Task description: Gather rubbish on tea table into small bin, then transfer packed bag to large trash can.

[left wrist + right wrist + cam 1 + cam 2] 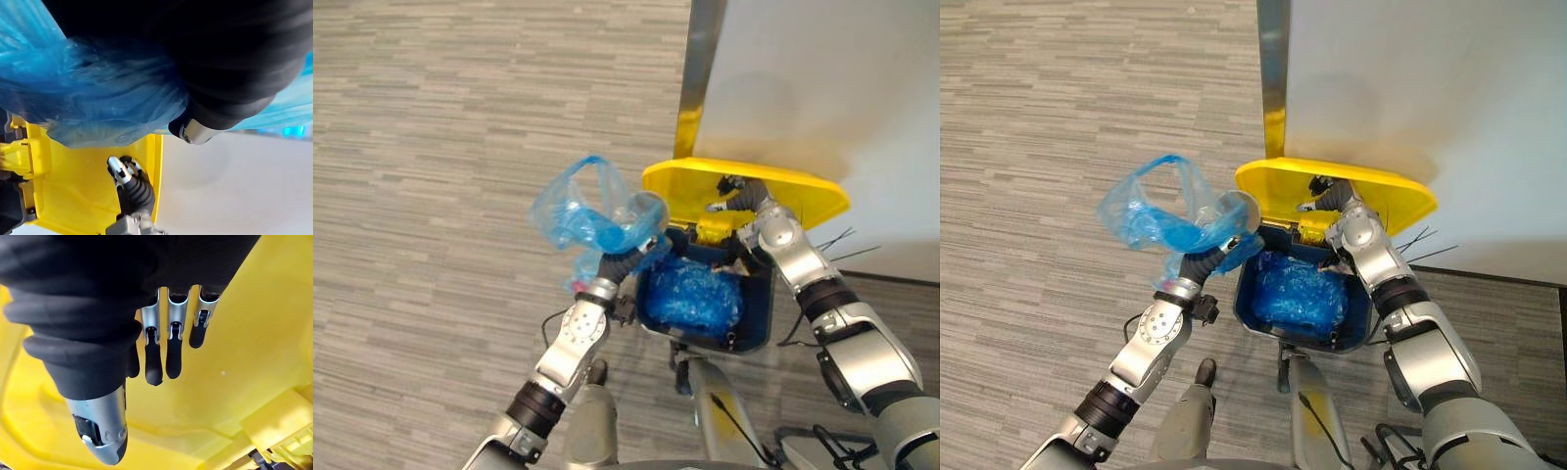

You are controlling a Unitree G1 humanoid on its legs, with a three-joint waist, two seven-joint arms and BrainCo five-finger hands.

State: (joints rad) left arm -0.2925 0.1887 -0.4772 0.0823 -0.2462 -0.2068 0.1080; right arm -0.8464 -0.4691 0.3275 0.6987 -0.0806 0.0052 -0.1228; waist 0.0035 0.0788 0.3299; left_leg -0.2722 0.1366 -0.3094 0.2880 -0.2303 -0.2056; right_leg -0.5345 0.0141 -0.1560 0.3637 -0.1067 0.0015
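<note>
Blue bag (579, 213), clenched in left robot hand (623, 260)

Both eye views look steeply down from the head onto the bin (756, 304) at lower centre, with its yellow lid (754, 181) against the wall (822, 98) at upper right and the floor (460, 147) at left. They share nearly everything, though the bin sits further left in the right eye view. The left wrist view looks from very close past the blue bag (98, 98) to the lid's underside and the right hand (128, 178). The right wrist view faces that same underside, very close.
</note>
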